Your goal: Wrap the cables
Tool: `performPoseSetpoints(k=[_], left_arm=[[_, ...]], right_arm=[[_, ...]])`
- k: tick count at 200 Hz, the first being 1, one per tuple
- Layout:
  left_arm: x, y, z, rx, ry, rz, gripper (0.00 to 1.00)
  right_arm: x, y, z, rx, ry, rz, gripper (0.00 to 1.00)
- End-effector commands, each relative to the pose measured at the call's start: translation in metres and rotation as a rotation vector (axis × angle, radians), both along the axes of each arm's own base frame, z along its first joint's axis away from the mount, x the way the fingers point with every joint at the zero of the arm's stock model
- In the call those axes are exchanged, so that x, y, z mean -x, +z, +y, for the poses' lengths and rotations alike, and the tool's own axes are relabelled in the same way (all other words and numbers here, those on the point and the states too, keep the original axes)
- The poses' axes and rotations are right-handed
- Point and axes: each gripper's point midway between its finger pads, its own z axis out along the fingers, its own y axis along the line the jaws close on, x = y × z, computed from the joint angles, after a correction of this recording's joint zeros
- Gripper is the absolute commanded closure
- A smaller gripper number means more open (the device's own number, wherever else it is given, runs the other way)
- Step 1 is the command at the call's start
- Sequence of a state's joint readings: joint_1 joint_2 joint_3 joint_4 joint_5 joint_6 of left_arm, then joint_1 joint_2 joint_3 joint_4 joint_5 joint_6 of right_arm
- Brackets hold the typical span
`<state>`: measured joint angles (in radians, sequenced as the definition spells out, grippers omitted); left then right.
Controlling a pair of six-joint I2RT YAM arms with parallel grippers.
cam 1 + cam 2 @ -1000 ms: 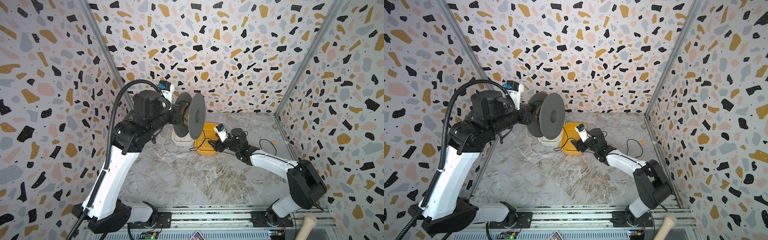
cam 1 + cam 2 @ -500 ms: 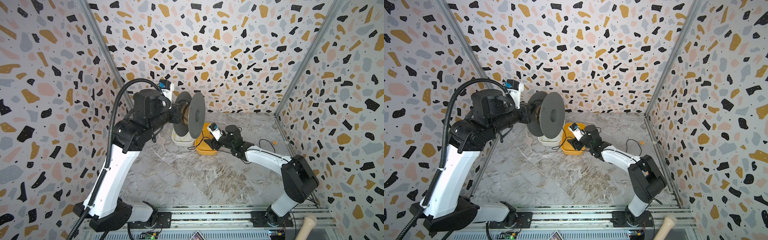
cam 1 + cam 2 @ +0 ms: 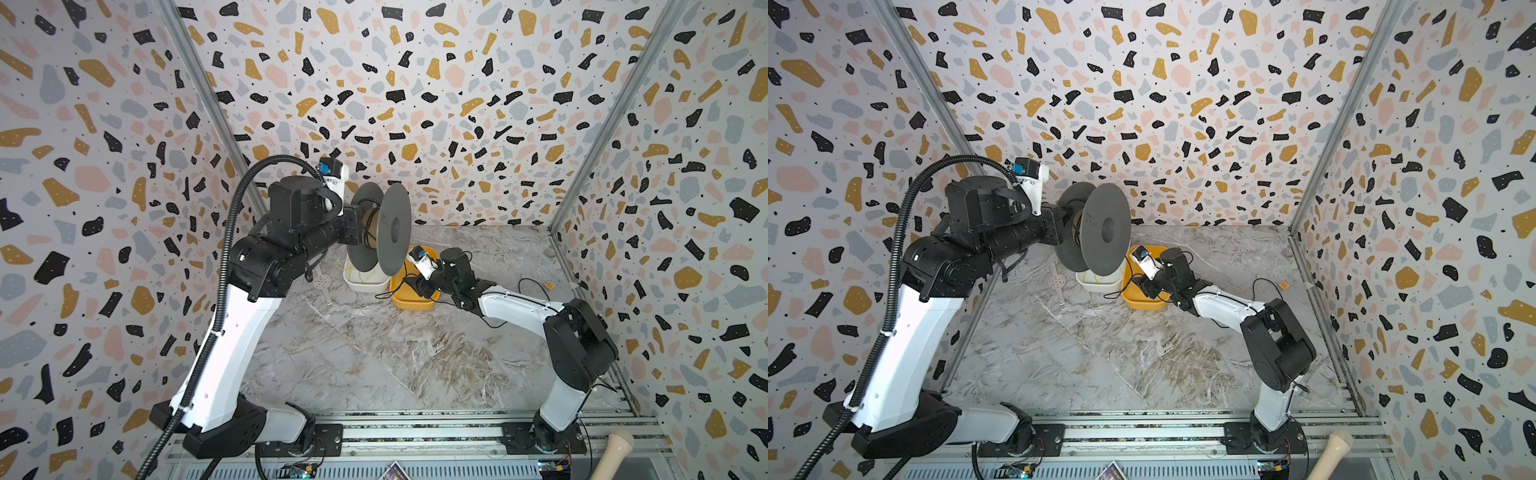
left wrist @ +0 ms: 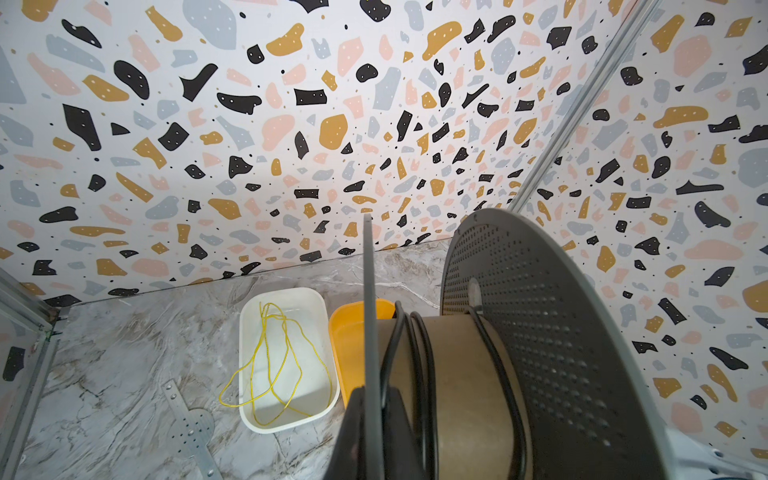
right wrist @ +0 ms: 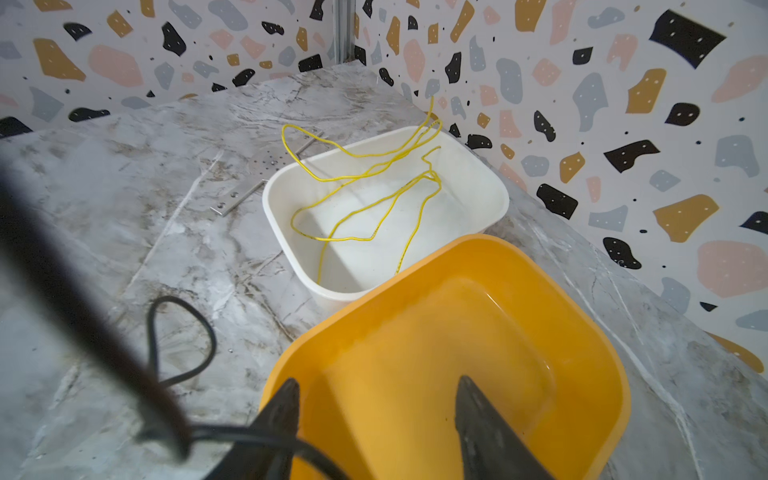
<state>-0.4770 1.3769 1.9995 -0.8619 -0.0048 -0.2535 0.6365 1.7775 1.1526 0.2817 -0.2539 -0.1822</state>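
Black cable (image 4: pixel 419 374) wound on spool (image 4: pixel 552 332), left gripper (image 4: pixel 368 397) clenched on it, arm raised; right gripper (image 5: pixel 378 380) spread, low over yellow tub (image 5: pixel 457 245).

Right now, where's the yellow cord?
The yellow cord lies mostly inside the white tub, back-centre of the table in both top views, just left of the yellow tub, beneath the raised spool.

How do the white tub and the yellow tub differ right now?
The white tub holds a loose yellow cord; the yellow tub looks empty. The right claw hovers open over the yellow tub, not the white tub. Both are shallow rounded rectangles, side by side on the table.
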Motion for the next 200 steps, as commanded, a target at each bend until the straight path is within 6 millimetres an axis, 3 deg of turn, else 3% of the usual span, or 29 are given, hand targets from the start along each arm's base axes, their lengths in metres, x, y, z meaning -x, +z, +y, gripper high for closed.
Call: performPoseSetpoints(k=[1, 32, 62, 134, 165, 200], left_arm=[[0.003, 0.048, 0.002, 0.103, -0.011, -0.132, 1.00], [-0.007, 0.040, 0.010, 0.102, 0.024, -0.112, 1.00], [-0.028, 0.025, 0.031, 0.112, 0.114, -0.074, 1.00], [-0.065, 0.002, 0.083, 0.122, 0.317, -0.035, 1.00], [-0.067, 0.004, 0.113, 0.118, 0.409, -0.053, 1.00], [-0.067, 0.007, 0.115, 0.151, 0.401, -0.054, 1.00]], right_arm=[[-0.003, 0.020, 0.003, -0.017, 0.012, -0.029, 0.53], [0.006, 0.025, -0.007, -0.031, -0.013, -0.013, 0.81], [0.016, 0.028, -0.027, -0.052, -0.094, 0.046, 0.93], [0.041, 0.002, -0.083, -0.152, -0.245, 0.332, 0.98], [0.035, -0.018, -0.133, -0.195, -0.414, 0.455, 1.00], [0.029, -0.031, -0.196, -0.322, -0.586, 0.562, 1.00]])
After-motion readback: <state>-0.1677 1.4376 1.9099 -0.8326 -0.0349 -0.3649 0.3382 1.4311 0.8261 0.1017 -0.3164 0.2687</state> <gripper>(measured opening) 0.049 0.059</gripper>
